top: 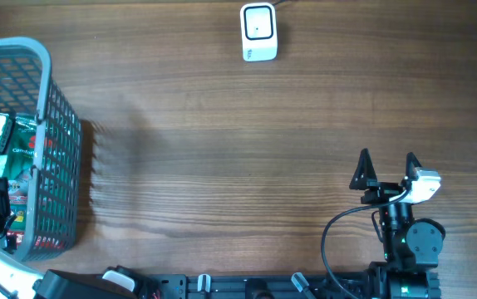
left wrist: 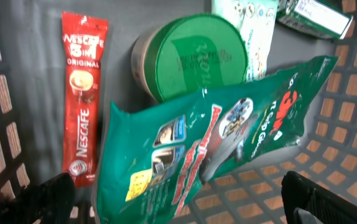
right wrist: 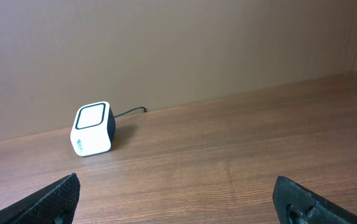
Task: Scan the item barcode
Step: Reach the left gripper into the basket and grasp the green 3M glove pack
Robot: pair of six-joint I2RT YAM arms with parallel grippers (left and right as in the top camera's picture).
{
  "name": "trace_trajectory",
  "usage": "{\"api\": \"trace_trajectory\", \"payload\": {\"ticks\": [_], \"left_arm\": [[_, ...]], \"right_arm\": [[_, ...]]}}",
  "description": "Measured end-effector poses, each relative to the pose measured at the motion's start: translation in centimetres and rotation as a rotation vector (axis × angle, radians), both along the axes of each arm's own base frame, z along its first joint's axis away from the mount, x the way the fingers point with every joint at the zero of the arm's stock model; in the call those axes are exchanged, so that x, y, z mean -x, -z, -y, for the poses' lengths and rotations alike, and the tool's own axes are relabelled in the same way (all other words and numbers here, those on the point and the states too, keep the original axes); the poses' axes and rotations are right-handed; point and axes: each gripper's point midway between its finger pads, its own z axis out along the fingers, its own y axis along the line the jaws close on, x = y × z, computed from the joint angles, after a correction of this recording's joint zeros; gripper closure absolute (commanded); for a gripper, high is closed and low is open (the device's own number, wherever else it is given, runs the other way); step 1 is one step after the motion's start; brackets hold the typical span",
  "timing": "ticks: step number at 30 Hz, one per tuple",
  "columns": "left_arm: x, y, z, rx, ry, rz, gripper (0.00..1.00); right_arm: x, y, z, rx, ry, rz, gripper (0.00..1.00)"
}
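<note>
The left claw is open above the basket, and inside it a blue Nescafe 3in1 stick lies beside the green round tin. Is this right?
Not quite: the Nescafe 3in1 stick is red, not blue, as the left wrist view shows. The rest holds: left claw open above the basket, green round tin beside it.

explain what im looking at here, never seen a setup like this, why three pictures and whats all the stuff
Two robot arms work at a wooden table. One picture looks down from above; the others come from cameras on each wrist. The left gripper, open, hangs inside a grey plastic basket over a green packet of 3M gloves, a round green-lidded tub and a red Nescafe coffee stick. The right gripper, open and empty, faces a small white barcode scanner across the table. Nothing is held yet.
</note>
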Motion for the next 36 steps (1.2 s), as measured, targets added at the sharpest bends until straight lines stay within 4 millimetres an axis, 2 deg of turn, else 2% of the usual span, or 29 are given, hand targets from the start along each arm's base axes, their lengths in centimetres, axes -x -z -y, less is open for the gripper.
{"api": "trace_trajectory", "payload": {"ticks": [4,9,14,19,20,23,24,28,32,34,36], "left_arm": [[0.0,0.2,-0.3,-0.006,-0.003,-0.004,0.00],[-0.6,1.9,-0.4,0.041,0.015,-0.032,0.00],[-2.3,3.6,-0.2,0.072,0.067,-0.052,0.00],[-5.2,5.6,0.7,0.085,0.165,-0.071,0.00],[-5.8,6.0,0.9,0.083,0.185,-0.073,0.12],[-7.5,6.9,1.7,0.083,0.239,-0.085,0.82],[-7.9,7.1,1.9,0.073,0.257,-0.090,0.96],[-9.3,6.9,2.4,0.046,0.301,-0.073,0.96],[-9.5,6.6,2.4,0.037,0.306,-0.066,0.96],[-9.5,5.9,2.5,0.025,0.307,-0.053,0.96],[-9.8,3.3,2.6,-0.020,0.311,-0.004,0.96]], "right_arm": [[0.0,0.0,0.0,0.000,0.000,0.000,0.00],[0.0,0.0,0.0,0.000,0.000,0.000,0.00],[0.0,0.0,0.0,0.000,0.000,0.000,0.00],[0.0,0.0,0.0,0.000,0.000,0.000,0.00],[0.0,0.0,0.0,0.000,0.000,0.000,0.00],[0.0,0.0,0.0,0.000,0.000,0.000,0.00],[0.0,0.0,0.0,0.000,0.000,0.000,0.00],[0.0,0.0,0.0,0.000,0.000,0.000,0.00],[0.0,0.0,0.0,0.000,0.000,0.000,0.00],[0.0,0.0,0.0,0.000,0.000,0.000,0.00],[0.0,0.0,0.0,0.000,0.000,0.000,0.00]]}}
